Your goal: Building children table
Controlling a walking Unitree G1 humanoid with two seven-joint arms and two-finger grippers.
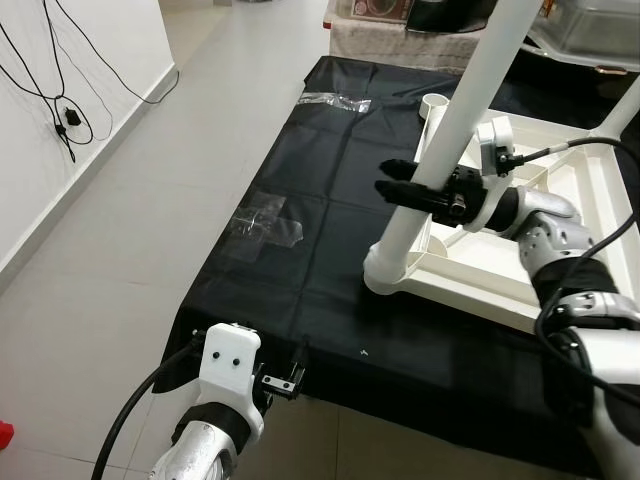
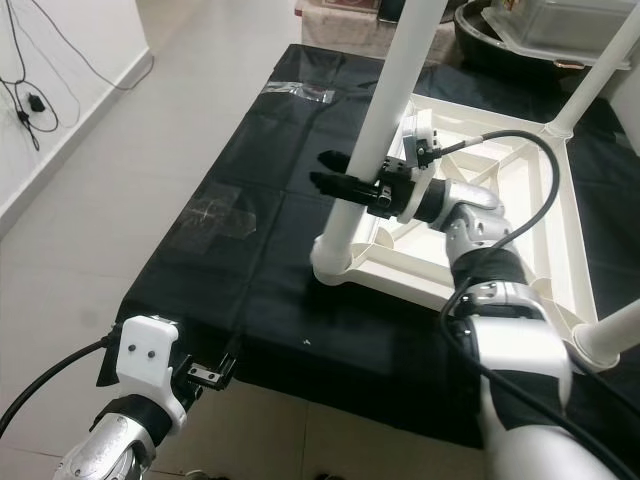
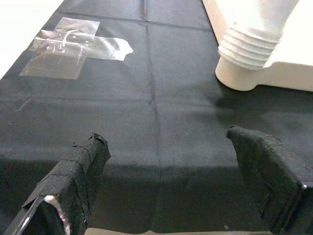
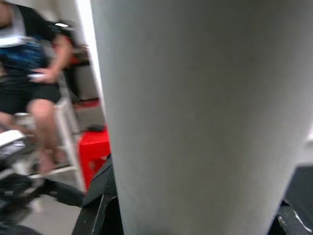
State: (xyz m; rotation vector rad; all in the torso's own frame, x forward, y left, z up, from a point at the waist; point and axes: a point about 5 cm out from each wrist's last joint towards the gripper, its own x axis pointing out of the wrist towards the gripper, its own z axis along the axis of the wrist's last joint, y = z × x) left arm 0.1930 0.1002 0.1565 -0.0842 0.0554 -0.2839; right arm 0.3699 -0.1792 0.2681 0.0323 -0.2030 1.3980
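Black cloth covers a low surface, taped patches nearby, carrying the upturned white tabletop. Right pincer clamps its upright corner leg; left pincer hovers agape, empty, at the cloth's edge.

You have one tabletop, three legs standing in it, one cloth, two tape patches.

A black cloth covers the low surface, draped over its near edge above the grey tiled floor. Lying directly on the cloth: the upturned white table top and two patches of clear tape
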